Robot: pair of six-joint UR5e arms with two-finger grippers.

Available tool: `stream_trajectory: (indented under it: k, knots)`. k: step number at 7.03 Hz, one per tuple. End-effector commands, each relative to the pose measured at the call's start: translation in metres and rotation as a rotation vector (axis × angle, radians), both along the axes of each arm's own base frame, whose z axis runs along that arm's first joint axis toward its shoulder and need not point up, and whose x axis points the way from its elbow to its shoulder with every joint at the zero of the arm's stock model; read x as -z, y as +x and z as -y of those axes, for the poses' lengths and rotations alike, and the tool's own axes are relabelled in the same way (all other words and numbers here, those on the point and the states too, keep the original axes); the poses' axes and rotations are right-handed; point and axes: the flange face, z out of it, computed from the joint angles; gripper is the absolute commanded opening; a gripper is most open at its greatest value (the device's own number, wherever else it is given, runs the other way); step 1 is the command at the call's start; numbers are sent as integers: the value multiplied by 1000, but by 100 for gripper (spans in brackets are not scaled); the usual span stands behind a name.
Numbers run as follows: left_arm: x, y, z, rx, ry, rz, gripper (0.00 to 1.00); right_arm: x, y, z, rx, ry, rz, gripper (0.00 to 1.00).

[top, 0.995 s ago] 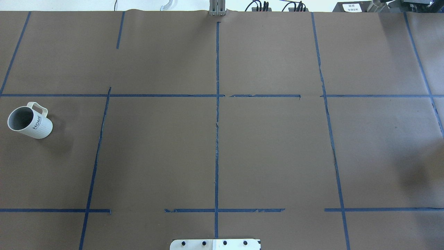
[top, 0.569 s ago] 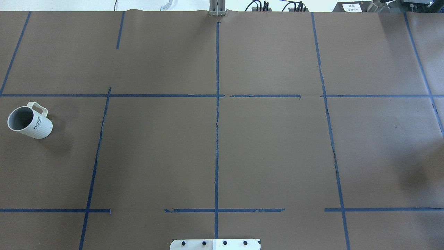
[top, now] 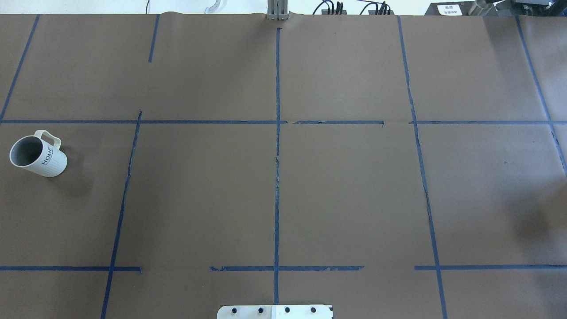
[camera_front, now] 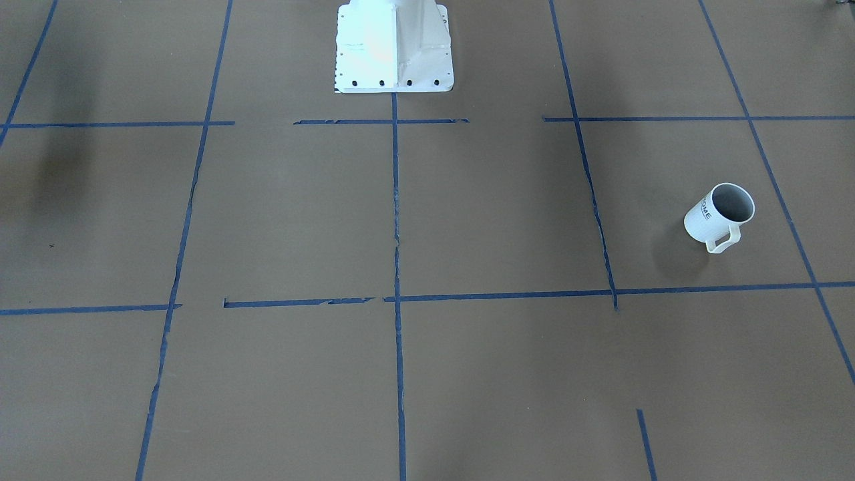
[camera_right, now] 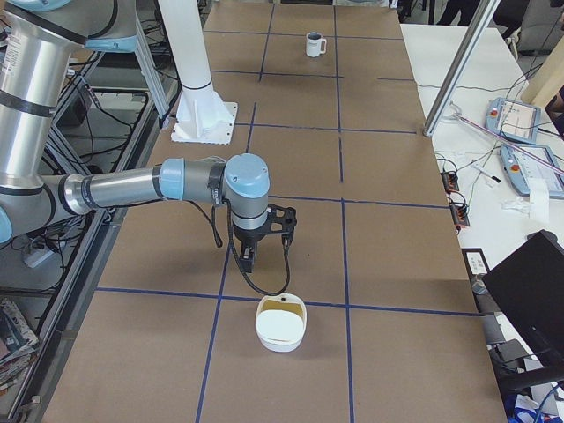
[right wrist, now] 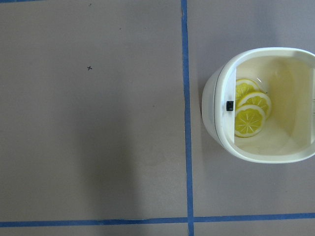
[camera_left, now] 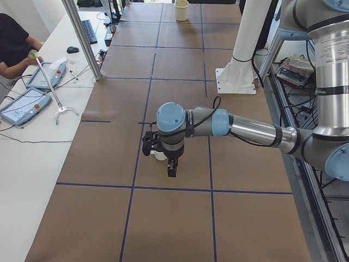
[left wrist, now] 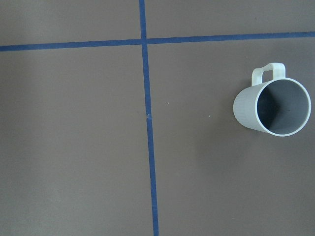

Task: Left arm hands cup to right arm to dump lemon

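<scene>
The white "HOME" cup stands upright and alone at the table's left, handle toward the far side. It also shows in the front view and from above in the left wrist view, where its grey inside looks bare. No lemon shows in it. The left gripper hangs above the table close by the cup. The right gripper hangs above the table's right end, far from the cup. Both grippers show only in the side views, so I cannot tell whether they are open or shut.
A white bowl with yellow citrus slices stands below the right wrist, near the table's right end. The robot's white base is at the near edge. An operator sits at a side bench with tablets.
</scene>
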Motion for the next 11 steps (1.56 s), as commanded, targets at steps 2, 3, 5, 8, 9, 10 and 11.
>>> stream_trajectory:
  k: [2, 3, 5, 8, 9, 10, 11]
  knots:
    - [-1, 0, -2, -2, 3, 2, 100, -1, 0, 1, 0, 11, 3, 100]
    - [-14, 2, -15, 0, -31, -11, 100, 0, 0, 1, 0, 14, 6, 100]
    - [-1, 1, -11, 1, 0, -8, 100, 1, 0, 1, 0, 15, 6, 100]
    - [2, 2, -6, -2, 11, -3, 100, 5, -1, 2, -2, 20, 9, 100]
    - [6, 1, 0, -2, 20, 2, 100, 11, -1, 2, -2, 32, 12, 100]
    - [8, 2, -2, -2, 19, -6, 100, 10, -1, 4, -2, 33, 12, 100]
    - [4, 2, -3, -2, 9, -8, 100, 17, -1, 11, -4, 50, 13, 100]
